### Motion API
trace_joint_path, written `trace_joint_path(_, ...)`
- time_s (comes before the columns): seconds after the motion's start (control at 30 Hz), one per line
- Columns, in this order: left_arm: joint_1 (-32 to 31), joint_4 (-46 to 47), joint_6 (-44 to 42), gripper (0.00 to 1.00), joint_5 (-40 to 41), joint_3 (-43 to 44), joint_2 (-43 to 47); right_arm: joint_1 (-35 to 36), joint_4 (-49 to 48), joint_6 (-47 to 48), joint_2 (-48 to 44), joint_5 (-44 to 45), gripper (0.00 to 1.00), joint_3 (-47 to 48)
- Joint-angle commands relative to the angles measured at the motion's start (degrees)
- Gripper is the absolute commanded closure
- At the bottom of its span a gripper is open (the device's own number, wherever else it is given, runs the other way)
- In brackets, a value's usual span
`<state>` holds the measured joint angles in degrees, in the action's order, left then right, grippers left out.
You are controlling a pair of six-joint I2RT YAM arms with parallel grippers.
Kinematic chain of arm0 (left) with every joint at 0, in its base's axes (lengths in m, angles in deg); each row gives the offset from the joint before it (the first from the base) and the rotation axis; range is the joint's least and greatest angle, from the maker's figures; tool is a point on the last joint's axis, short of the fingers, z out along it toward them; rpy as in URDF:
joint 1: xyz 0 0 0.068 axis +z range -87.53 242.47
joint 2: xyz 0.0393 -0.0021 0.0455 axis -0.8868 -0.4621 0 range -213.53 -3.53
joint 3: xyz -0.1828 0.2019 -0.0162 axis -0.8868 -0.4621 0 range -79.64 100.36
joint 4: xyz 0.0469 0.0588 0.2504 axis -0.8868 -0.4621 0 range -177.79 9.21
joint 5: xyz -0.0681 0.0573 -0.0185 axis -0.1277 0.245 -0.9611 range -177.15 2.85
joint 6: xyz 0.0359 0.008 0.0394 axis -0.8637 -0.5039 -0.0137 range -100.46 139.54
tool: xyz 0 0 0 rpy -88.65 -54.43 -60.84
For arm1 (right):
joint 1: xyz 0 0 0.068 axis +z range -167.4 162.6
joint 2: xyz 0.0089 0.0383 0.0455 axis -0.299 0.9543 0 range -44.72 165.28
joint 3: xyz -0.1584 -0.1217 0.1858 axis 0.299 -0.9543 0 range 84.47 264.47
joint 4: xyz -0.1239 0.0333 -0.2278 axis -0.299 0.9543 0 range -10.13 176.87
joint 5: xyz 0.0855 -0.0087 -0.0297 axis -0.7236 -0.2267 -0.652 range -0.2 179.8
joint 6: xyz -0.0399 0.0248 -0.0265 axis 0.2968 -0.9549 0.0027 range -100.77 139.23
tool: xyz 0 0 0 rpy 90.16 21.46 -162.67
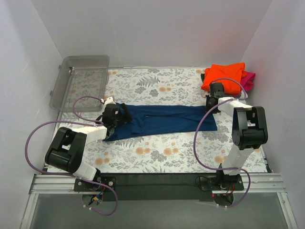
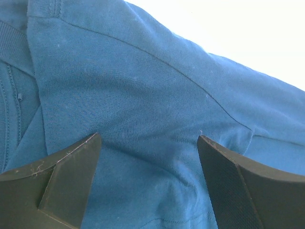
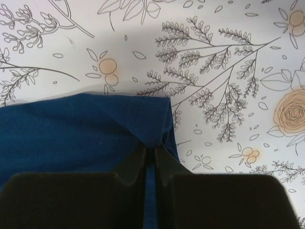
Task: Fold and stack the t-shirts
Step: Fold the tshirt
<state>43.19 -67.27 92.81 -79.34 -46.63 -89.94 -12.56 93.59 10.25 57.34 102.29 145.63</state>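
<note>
The navy t-shirt [image 1: 162,119], a soft fine-knit cloth with stitched seams, is folded into a long narrow band and lies stretched across the middle of the floral-printed desk [image 1: 157,157]. At its right end the right tool [image 3: 150,153] is clenched on a creased corner of the cloth, its black jaws pressed together. At its left end the left tool [image 2: 148,143] stands released, its wedge-shaped, textured jaws wide apart over the knit and possibly brushing it. Beyond the shirt's right end a folded bright orange t-shirt [image 1: 224,78] sits on a magenta one [image 1: 249,80], and beyond its left end is a clear, round-cornered plastic bin [image 1: 78,81].
</note>
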Motion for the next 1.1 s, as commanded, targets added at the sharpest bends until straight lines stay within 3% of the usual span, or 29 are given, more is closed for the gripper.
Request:
trace_joint_path(0.0,1.27,-4.12,-1.12,0.23,1.95,-1.55,-0.69,-1.68,0.70,1.85,1.47,5.18,0.99,2.38)
trace_joint_path(0.03,1.27,-3.68,-1.29,0.23,1.33,-1.46,-0.60,-1.68,0.70,1.59,1.30,4.39,0.98,2.38)
trace_joint_path(0.17,1.27,-1.83,-2.43,0.23,-1.39,-0.94,0.62,-1.68,0.79,1.50,-1.86,2.10,0.73,1.24)
trace_joint_path(0.27,1.27,-2.00,-2.79,0.23,-2.45,0.20,1.77,-1.50,0.70,1.50,-5.72,0.87,0.64,0.27)
trace_joint_path(0.57,1.18,-4.99,-3.22,0.22,0.53,1.26,8.89,1.13,0.70,0.71,-11.45,-1.85,0.51,-1.40)
trace_joint_path(1.07,1.10,-4.83,0.03,0.22,-5.44,6.44,-4.90,4.74,-2.29,0.01,-6.09,-7.39,0.47,-5.18)
